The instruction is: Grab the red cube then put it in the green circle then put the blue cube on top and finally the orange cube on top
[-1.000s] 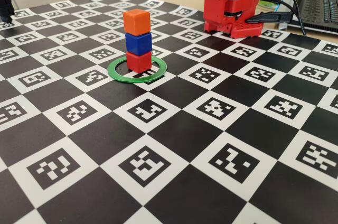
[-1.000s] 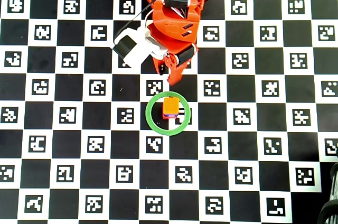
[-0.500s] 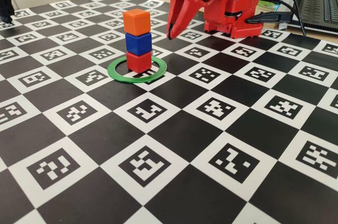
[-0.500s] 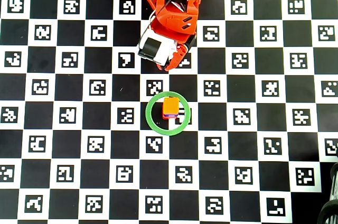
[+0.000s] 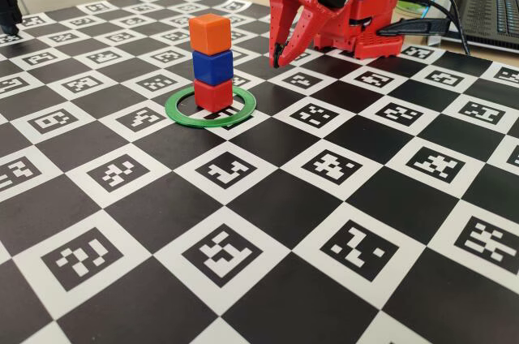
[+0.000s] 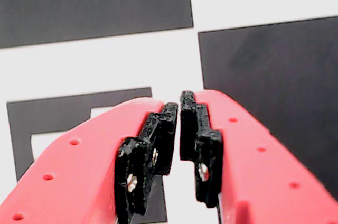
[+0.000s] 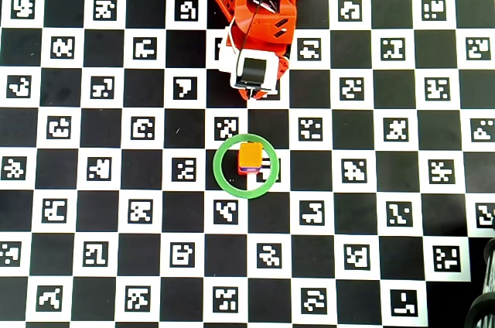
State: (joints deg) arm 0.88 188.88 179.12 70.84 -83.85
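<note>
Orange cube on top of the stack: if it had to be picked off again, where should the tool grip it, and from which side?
Grip the orange cube by two opposite vertical faces, coming straight down from above: its flat top is clear, the blue cube blocks underneath.

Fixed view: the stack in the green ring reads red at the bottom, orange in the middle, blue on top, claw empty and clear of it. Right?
Not quite. The fixed view shows the blue cube in the middle and the orange cube on top; the rest holds.
</note>
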